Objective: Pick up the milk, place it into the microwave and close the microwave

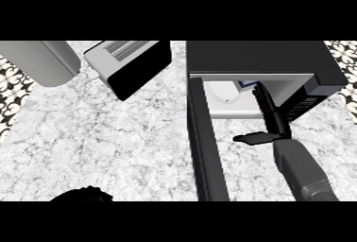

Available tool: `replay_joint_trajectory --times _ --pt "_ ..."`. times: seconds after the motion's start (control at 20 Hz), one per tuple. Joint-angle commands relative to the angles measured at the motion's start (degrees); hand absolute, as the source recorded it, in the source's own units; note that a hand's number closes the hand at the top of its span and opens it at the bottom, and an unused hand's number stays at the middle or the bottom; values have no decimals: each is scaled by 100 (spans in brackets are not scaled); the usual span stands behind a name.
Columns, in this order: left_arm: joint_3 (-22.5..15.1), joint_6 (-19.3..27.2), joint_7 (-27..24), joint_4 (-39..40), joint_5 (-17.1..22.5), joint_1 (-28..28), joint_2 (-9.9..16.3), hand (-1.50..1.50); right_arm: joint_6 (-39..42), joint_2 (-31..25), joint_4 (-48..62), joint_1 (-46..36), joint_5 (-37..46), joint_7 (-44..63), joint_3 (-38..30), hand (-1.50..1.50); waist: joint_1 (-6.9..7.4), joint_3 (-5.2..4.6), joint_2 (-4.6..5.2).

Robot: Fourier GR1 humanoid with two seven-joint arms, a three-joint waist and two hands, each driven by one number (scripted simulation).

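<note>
One right hand (273, 124), fingers (262, 97) straight, inside microwave (265, 59)

Counter (105, 142) speckled marble-like stone; microwave (258, 54) matt black casing.

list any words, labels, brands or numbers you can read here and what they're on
No readable text anywhere in the head view.
White milk carton with a blue patch, inside the open black microwave: the patch may be a label, but nothing on it can be read.
Microwave control panel: rows of small marks, too small to read.
Silver toaster with a black side: no lettering shows.
Black right hand reaches into the microwave and bears no marking.
</note>
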Motion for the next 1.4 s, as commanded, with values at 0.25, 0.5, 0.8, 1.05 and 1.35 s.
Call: replay_joint_trajectory --times 0.25,0.5,0.8,1.05,1.35 --pt "-895 560 15 683 -870 -818 -6 150 612 -286 -1042 1617 -273 -253 109 -150 -164 13 38" --pt "-984 650 -157 1685 -1192 -1869 -6 150 861 -384 -1924 2491 -410 -268 287 -150 -278 6 47" --pt "-1921 1523 128 3031 -1256 -2838 -6 150 1194 -499 -3104 3316 -807 -11 402 -150 -287 7 67" --pt "-2223 2280 -651 4527 -1135 -3404 -6 150 1401 -789 -4277 3832 -972 309 665 -150 -360 -6 82" --pt "-2842 3508 -1724 5769 -1000 -3802 -5 150 2013 -1125 -5132 4353 -1593 448 763 -150 -420 -6 111"
